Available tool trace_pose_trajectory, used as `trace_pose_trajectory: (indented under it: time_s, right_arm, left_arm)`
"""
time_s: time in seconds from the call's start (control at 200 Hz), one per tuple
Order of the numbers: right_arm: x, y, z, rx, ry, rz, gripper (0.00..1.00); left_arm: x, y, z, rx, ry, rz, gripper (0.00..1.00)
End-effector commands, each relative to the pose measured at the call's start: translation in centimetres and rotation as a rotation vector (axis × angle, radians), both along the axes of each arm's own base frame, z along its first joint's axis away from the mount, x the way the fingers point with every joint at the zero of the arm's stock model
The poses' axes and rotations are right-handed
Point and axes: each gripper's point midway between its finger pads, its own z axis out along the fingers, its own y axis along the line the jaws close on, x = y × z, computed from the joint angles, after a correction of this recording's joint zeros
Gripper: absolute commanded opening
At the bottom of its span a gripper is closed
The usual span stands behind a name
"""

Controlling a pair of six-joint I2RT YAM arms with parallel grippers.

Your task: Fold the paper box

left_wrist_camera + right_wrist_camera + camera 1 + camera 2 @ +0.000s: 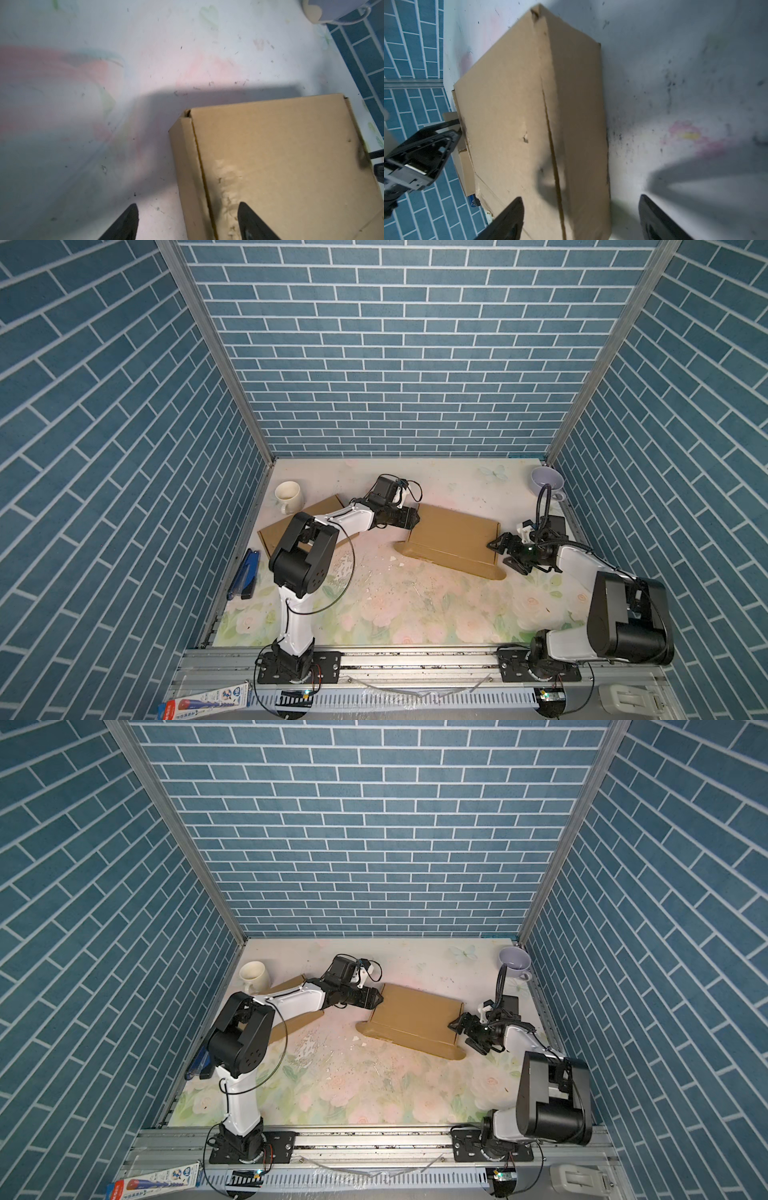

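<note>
Presently, the bench (415, 614) is found in this order from left to right. A cream mug (289, 493) is noted in the far left corner. Beside it lies a second, flat sheet of cardboard (272, 537), partly covered by the left arm.

The left gripper (413, 517) is held at the left end of the paper box (453, 537). Its jaws are seen spread in the left wrist view, one fingertip (249, 218) over the box top and the other over the bare bench. Nothing is pinched.

The box is placed in the middle of the bench, somewhat toward the far edge. It is raised into shape, with its walls up and the lid laid down. A long front flap (457, 566) with rounded ends is seen splayed flat on the bench along the near side of the box.

The right gripper (500, 552) is held just beside the right end of the box, jaws likewise spread and empty. A lavender cup (546, 481) is noted in the far right corner.

The folding is judged largely done. The tucking in of the front flap is judged outstanding.
</note>
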Motion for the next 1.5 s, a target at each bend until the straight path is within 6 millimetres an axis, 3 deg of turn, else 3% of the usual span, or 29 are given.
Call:
trace_pose_trajectory:
  time_s: [0.0,0.175,0.385,0.645,0.865,1.17,1.31,1.375,1.495]
  right_arm:
    - [0.5,0.6,0.1,0.064,-0.015,-0.021,0.91]
    - [-0.3,0.6,-1.3,0.076,0.023,-0.055,0.96]
    - [-0.6,1.6,-1.2,0.159,0.016,-0.077,0.99]
    - [-0.3,3.3,-1.2,0.2,0.001,-0.036,0.99]
    - [-0.2,4.2,-2.5,0.201,0.017,-0.009,0.99]
    - [1.2,6.3,-1.8,0.245,-0.018,0.044,0.98]
    - [2.3,7.1,-0.5,0.299,-0.07,0.039,0.91]
    - [2.6,7.3,0.3,0.33,-0.093,0.03,0.86]
    - [2.8,7.4,1.3,0.368,-0.114,0.014,0.79]
  left_arm:
    - [-0.2,-0.7,0.0,-0.074,0.075,-0.007,0.73]
    - [-0.5,0.4,-3.0,-0.119,0.209,0.035,0.55]
    - [-1.7,2.9,-6.1,-0.077,0.32,0.07,0.41]
    - [-1.8,4.9,-8.5,-0.061,0.397,0.107,0.33]
    - [-1.9,6.9,-9.7,-0.03,0.43,0.128,0.28]
    - [-1.9,7.0,-10.7,-0.032,0.457,0.134,0.28]
    - [-1.8,7.2,-11.0,-0.027,0.463,0.144,0.31]
    - [-1.6,6.9,-10.3,-0.045,0.451,0.139,0.38]
    - [-0.3,5.4,-6.5,-0.124,0.366,0.123,0.53]
